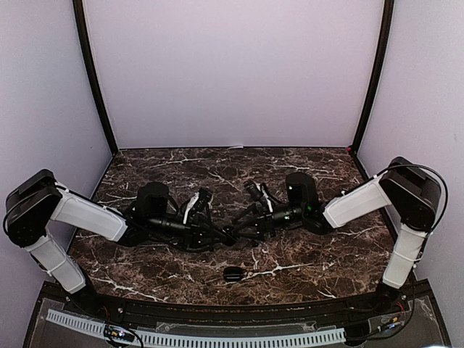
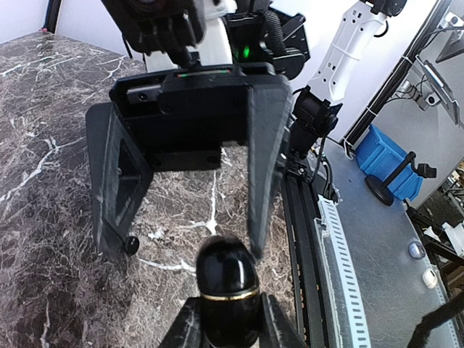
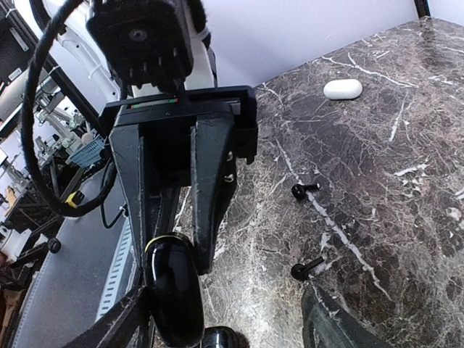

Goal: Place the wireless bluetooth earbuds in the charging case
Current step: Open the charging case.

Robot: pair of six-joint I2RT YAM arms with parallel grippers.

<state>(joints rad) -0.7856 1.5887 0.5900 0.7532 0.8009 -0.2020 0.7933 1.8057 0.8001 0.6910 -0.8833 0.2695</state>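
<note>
My left gripper (image 2: pixel 230 310) is shut on a glossy black charging case (image 2: pixel 228 279) with a gold band, closed and held above the marble. The case also shows in the right wrist view (image 3: pixel 174 297). My right gripper (image 3: pixel 225 315) is open wide and empty, facing the left gripper (image 3: pixel 174 254) with the held case beside its one finger. Two black stemmed earbuds (image 3: pixel 304 191) (image 3: pixel 305 270) lie on the table by the right gripper. One of them (image 2: pixel 130 245) lies under a finger of the right gripper (image 2: pixel 185 246). Both grippers meet at the table's middle (image 1: pixel 225 232). No white buds show.
A second black case (image 1: pixel 233 274) lies near the front edge. A white oval case (image 3: pixel 342 88) lies farther out on the marble. A black rounded thing (image 3: pixel 221 339) shows at the bottom edge of the right wrist view. A cable rail (image 1: pixel 196 337) runs along the front.
</note>
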